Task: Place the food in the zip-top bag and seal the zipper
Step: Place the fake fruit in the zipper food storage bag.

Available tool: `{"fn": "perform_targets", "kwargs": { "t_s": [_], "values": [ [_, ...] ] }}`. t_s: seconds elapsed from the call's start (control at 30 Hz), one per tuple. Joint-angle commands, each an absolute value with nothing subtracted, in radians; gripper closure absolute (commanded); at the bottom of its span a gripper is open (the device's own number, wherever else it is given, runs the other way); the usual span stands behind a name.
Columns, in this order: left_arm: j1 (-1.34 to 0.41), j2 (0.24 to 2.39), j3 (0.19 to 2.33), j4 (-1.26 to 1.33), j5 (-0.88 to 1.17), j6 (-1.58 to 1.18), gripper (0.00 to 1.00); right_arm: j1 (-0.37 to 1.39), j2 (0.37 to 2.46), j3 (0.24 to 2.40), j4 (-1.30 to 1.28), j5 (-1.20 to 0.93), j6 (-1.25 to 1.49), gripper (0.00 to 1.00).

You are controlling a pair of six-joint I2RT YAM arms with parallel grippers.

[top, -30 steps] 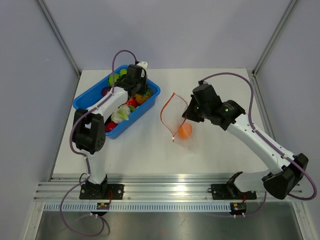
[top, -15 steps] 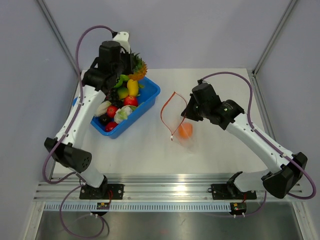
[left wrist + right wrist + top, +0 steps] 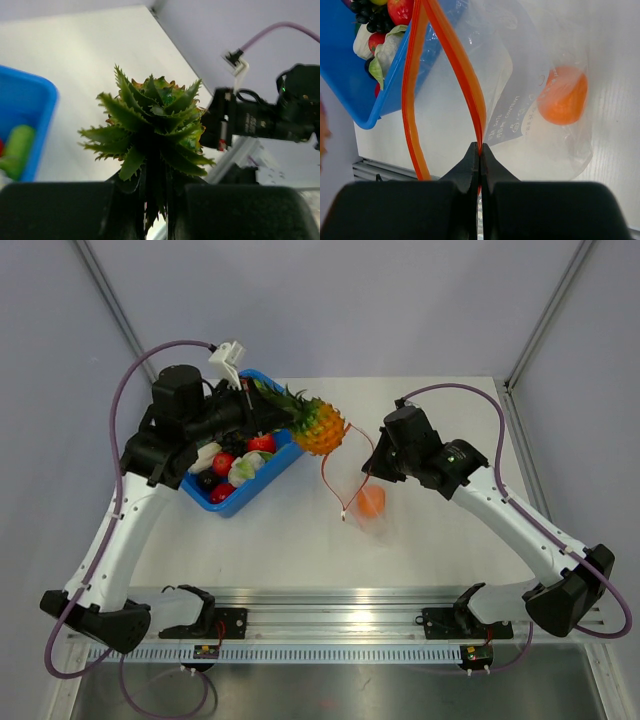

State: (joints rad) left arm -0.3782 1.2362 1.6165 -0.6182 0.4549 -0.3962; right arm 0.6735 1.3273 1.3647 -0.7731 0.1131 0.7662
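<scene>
The bag [image 3: 358, 478] holds one orange [image 3: 371, 502], your right gripper [image 3: 480, 150] clamped on its zipper [image 3: 465, 85]. Your left gripper [image 3: 258, 412] grips the pineapple [image 3: 320, 428] by its leaves. The bin [image 3: 270, 475] holds mixed fruit [image 3: 232, 465].

Printed matter, right wrist view. The only lettering in this view is on the zip-top bag [image 3: 520, 70]. A label [image 3: 512, 127] on its clear wall carries a few lines of dark print running slantwise. It lies at about 8 o'clock from the orange toy fruit [image 3: 563, 97] inside the bag. The characters are too small and too skewed by the crinkled film to make out, so no word, brand or number can be read there.
</scene>
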Motion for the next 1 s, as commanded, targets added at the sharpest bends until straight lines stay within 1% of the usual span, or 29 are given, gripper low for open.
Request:
{"fn": "perform_targets", "kwargs": {
  "t_s": [0.0,0.13,0.33,0.4,0.57,0.77,0.97],
  "values": [
    [-0.376,1.189,1.493,-0.432,0.635,-0.581,1.00,0.680,1.312,1.365,-0.738,0.130,0.765,1.00],
    [-0.379,1.178,1.422,-0.377,0.679,-0.630,1.00,0.680,1.307,1.359,-0.741,0.130,0.769,1.00],
    [-0.393,1.204,1.342,-0.301,0.669,-0.690,1.00,0.680,1.308,1.361,-0.738,0.120,0.773,1.00],
    [-0.420,1.227,1.339,-0.311,0.654,-0.675,1.00,0.680,1.307,1.364,-0.741,0.118,0.772,1.00],
    [-0.497,1.282,1.339,-0.344,0.543,-0.638,1.00,0.680,1.298,1.367,-0.739,0.114,0.779,1.00],
    [-0.528,1.338,1.354,-0.414,0.468,-0.560,1.00,0.680,1.273,1.371,-0.753,0.121,0.776,1.00],
    [-0.529,1.393,1.385,-0.459,0.473,-0.508,1.00,0.680,1.270,1.374,-0.743,0.120,0.778,1.00]
  ]
}}
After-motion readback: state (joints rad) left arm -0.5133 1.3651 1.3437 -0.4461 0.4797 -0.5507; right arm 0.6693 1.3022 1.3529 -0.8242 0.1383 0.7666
